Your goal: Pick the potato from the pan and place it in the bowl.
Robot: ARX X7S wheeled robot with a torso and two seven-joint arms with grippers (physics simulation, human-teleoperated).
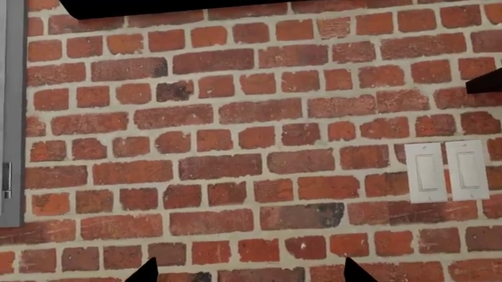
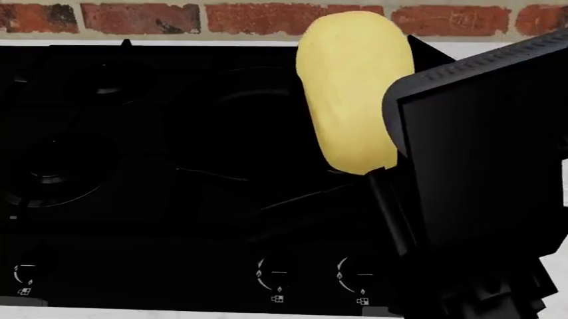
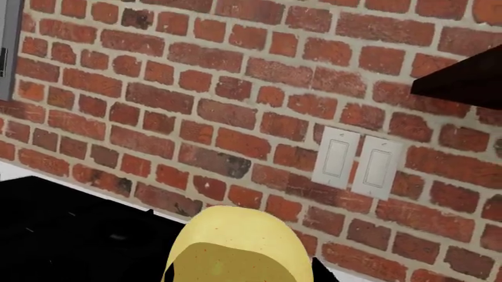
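Observation:
The pale-yellow potato (image 2: pixel 355 93) hangs upright in the air over the black stove, gripped at its lower right side by my right gripper (image 2: pixel 390 179). In the right wrist view the potato (image 3: pixel 235 247) fills the space between the dark fingers, with the brick wall behind it. The black pan (image 2: pixel 239 113) shows only as a faint round outline on the stove below and left of the potato. My left gripper (image 1: pixel 249 276) is open and empty and faces the brick wall. It does not show in the head view. The bowl is out of view.
The black stove has burner grates (image 2: pixel 62 153) at the left and knobs (image 2: pixel 277 274) along its front. A brick wall with a double light switch (image 3: pixel 357 161) stands behind it; the switch also shows in the left wrist view (image 1: pixel 445 170). A grey cabinet edge (image 1: pixel 9 117) is beside the wall.

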